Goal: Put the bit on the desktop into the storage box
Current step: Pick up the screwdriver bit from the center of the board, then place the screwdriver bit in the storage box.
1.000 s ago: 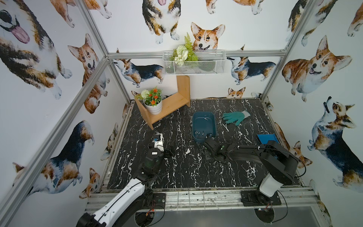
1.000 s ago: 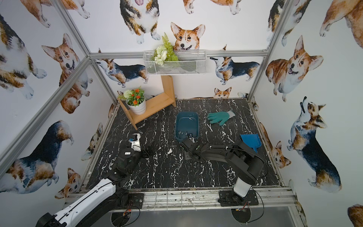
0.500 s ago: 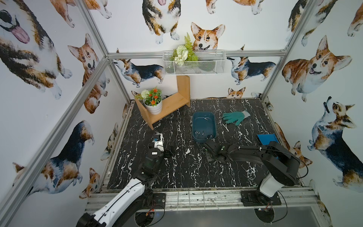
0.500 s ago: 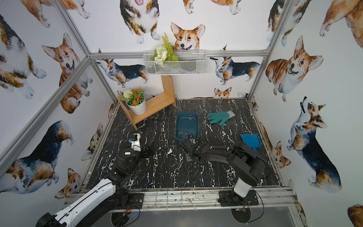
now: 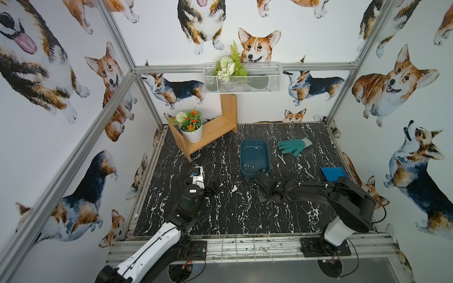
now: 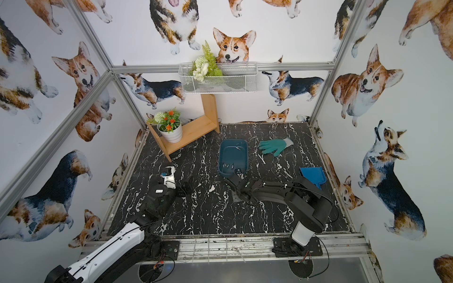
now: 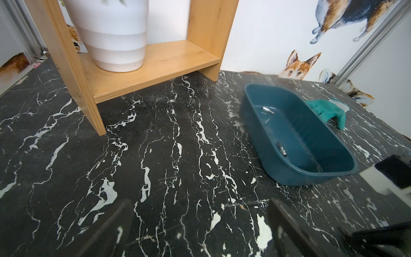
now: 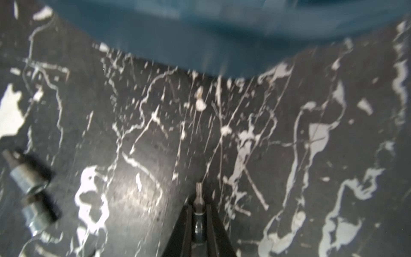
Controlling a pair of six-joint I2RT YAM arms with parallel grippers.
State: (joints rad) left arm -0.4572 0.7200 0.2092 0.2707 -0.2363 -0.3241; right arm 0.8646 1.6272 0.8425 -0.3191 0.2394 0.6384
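Steel bit (image 8: 198,195) sits clamped in the right pincer (image 8: 198,208) over the marble desk (image 8: 289,178), near the teal storage box (image 8: 200,33). The left pincer (image 7: 200,227) stands wide open.

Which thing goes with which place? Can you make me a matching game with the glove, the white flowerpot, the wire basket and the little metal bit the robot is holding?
Things
1. glove
2. flowerpot
3. wire basket
4. bit

Places
A. on the wooden shelf
B. pinched in the right gripper
C. flat on the desktop, beside the storage box
D. high on the back wall

Pairs: 1-C, 2-A, 3-D, 4-B.
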